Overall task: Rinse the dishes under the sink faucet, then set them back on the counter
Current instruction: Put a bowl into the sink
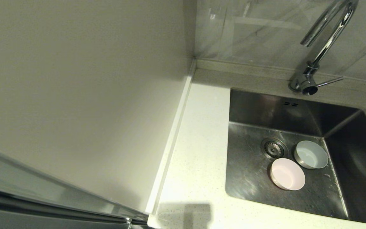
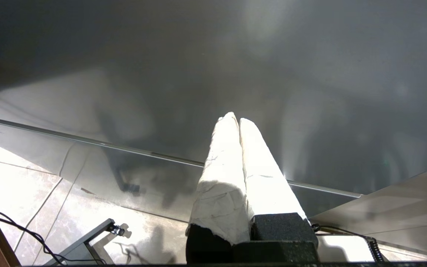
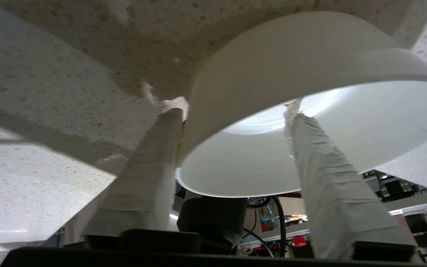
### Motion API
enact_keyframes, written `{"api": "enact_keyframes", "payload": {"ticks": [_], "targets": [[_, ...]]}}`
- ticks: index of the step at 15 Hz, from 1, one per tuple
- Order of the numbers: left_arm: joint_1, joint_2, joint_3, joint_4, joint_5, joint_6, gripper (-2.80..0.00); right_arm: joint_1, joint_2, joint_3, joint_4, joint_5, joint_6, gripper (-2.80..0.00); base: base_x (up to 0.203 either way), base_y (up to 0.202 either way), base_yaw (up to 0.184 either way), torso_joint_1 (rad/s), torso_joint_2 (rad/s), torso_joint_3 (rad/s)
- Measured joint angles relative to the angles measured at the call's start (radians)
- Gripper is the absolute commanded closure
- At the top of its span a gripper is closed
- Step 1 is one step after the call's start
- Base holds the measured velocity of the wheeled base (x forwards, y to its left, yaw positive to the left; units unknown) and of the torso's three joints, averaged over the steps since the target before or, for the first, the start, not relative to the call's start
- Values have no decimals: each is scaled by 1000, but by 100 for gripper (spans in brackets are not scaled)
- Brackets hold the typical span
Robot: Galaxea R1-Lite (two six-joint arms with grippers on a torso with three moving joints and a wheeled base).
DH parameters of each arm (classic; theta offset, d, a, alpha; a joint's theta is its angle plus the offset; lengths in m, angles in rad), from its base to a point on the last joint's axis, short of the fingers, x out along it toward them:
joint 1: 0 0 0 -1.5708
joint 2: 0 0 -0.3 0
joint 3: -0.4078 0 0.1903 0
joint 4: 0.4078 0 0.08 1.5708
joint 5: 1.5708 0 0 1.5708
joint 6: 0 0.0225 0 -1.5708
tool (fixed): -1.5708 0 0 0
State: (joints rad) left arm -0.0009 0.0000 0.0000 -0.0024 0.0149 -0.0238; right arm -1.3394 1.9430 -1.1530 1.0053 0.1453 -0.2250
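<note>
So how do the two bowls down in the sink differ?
The pink bowl sits nearer the front of the sink; the blue-grey bowl sits further back, toward the right wall. The pink one lies just in front of the drain, the blue-grey one to its right. Both stand upright on the sink floor, similar in size, almost touching.
</note>
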Motion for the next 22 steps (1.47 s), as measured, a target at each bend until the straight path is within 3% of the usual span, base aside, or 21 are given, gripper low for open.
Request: {"api": "enact_keyframes", "payload": {"ticks": [6, 10, 13, 15, 18, 20, 22], "targets": [[0, 0, 0, -1, 0, 0, 0, 4, -26, 5, 8, 41, -26, 0, 0, 0, 0, 0, 0, 0], [0, 0, 0, 0, 0, 0, 0, 8, -112, 4, 65, 91, -92, 0, 0, 0, 0, 0, 0, 0], [1, 0, 0, 0, 0, 0, 0, 67, -205, -6, 109, 149, -117, 0, 0, 0, 0, 0, 0, 0], [0, 0, 0, 0, 0, 0, 0, 157, -269, -10, 118, 188, -120, 0, 0, 0, 0, 0, 0, 0], [0, 0, 0, 0, 0, 0, 0, 379, -357, -27, 114, 194, -122, 0, 0, 0, 0, 0, 0, 0], [0, 0, 0, 0, 0, 0, 0, 568, -403, -57, 105, 152, -123, 0, 0, 0, 0, 0, 0, 0], [0, 0, 0, 0, 0, 0, 0, 785, -440, -74, 48, 50, -125, 0, 0, 0, 0, 0, 0, 0]]}}
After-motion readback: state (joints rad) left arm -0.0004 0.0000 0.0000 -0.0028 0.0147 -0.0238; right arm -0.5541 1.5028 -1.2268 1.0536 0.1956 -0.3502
